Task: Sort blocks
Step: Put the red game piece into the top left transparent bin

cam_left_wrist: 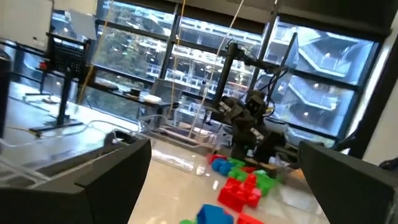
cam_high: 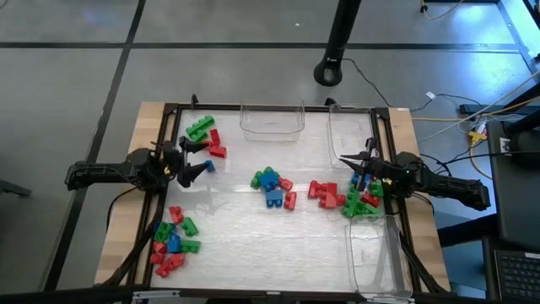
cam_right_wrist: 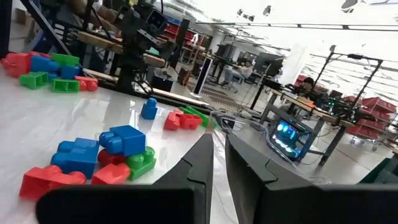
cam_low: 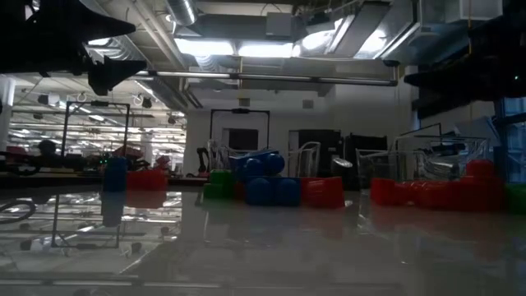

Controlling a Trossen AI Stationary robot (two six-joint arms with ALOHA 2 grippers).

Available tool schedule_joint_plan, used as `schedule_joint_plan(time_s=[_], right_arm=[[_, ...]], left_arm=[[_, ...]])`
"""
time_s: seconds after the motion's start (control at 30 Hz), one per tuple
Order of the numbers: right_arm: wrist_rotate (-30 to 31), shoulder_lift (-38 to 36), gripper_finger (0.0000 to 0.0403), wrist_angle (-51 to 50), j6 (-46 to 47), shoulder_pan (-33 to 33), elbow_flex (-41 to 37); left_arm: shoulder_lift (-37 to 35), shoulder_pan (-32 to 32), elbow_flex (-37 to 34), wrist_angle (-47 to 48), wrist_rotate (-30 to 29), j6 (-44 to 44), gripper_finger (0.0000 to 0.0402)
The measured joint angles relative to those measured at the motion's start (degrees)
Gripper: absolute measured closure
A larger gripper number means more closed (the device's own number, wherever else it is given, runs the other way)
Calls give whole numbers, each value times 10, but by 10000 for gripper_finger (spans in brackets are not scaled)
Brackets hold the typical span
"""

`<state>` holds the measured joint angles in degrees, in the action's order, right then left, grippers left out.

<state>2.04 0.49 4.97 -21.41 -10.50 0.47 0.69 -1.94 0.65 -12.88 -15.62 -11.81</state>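
Red, green and blue blocks lie on the white table in loose heaps: far left point(cam_high: 205, 135), near left point(cam_high: 173, 243), middle point(cam_high: 272, 186) and right point(cam_high: 361, 201). One blue block point(cam_high: 209, 166) lies alone just past my left gripper point(cam_high: 199, 157). That gripper hovers at the table's left side, level and open wide, with nothing between its fingers point(cam_left_wrist: 112, 180). My right gripper point(cam_high: 342, 159) hovers at the right side above the right heap. It is shut and empty, its fingers point(cam_right_wrist: 202, 155) pointing toward the middle heap point(cam_right_wrist: 102, 155).
A clear bin point(cam_high: 272, 120) stands at the far edge. A second point(cam_high: 350, 135) is at the far right and a third point(cam_high: 375, 257) at the near right. A black frame point(cam_high: 253, 107) rims the table. Bare surface lies in the near middle.
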Motion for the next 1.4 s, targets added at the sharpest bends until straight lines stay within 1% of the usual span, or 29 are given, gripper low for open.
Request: schedule_joint_plan(time_s=[0.07, 0.2, 0.3, 0.37, 0.47, 0.57, 0.73, 0.93, 1.1, 1.3, 1.4], right_arm=[[3, 0, 358, 9, -17, 0, 0], [4, 0, 358, 45, -60, 0, 0], [4, 0, 358, 82, -68, 0, 0], [-1, 0, 358, 91, -74, 0, 0], [-1, 0, 358, 89, -78, 0, 4], [-1, 2, 358, 86, -91, 0, 6], [-1, 2, 359, 88, -95, 0, 12], [-1, 2, 358, 80, -103, 0, 12], [-1, 2, 358, 60, -103, 0, 13], [-2, 2, 358, 56, -103, 0, 14], [-16, 2, 358, 51, -103, 0, 14]], left_arm=[[0, -2, 0, 1, -15, 0, 9], [1, -11, 0, -15, -15, 3, 9], [13, -16, 0, -39, -16, 17, 9], [29, -16, 0, -57, -22, 27, 9], [62, -16, 1, -82, -50, 35, 9], [106, -16, 4, -100, -51, 29, 9], [206, -11, 55, -102, -50, 21, 9], [361, 5, 148, -101, -47, 69, 9], [467, 19, 218, -99, -45, 110, 9], [574, 37, 286, -103, -47, 89, 9], [636, 48, 319, -102, -47, 87, 9]])
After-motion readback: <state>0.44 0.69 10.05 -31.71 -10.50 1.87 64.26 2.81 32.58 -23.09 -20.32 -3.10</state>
